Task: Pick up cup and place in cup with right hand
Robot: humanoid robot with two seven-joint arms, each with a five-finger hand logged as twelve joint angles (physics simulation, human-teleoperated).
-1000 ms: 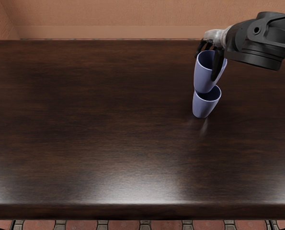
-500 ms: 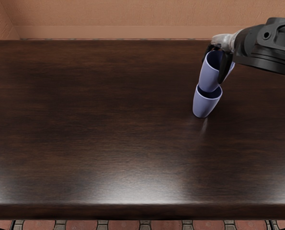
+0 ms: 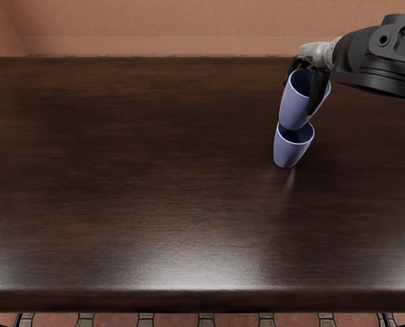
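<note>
The right hand [image 3: 314,54], clamping the upper cup [image 3: 293,109] just below its palm, is now shifting slightly inward from its earlier position, while the lower cup [image 3: 288,151] is standing beneath on the surface [image 3: 154,177], nesting apparently still needing alignment.

The dark right arm [image 3: 382,60] is reaching in over the far right part of the table [image 3: 148,170], near its far edge. Its pale-backed right hand [image 3: 315,54] is hanging above the surface, the black fingers [image 3: 318,92] pointing downward and closing in a grip, one extending nearest the camera.
</note>
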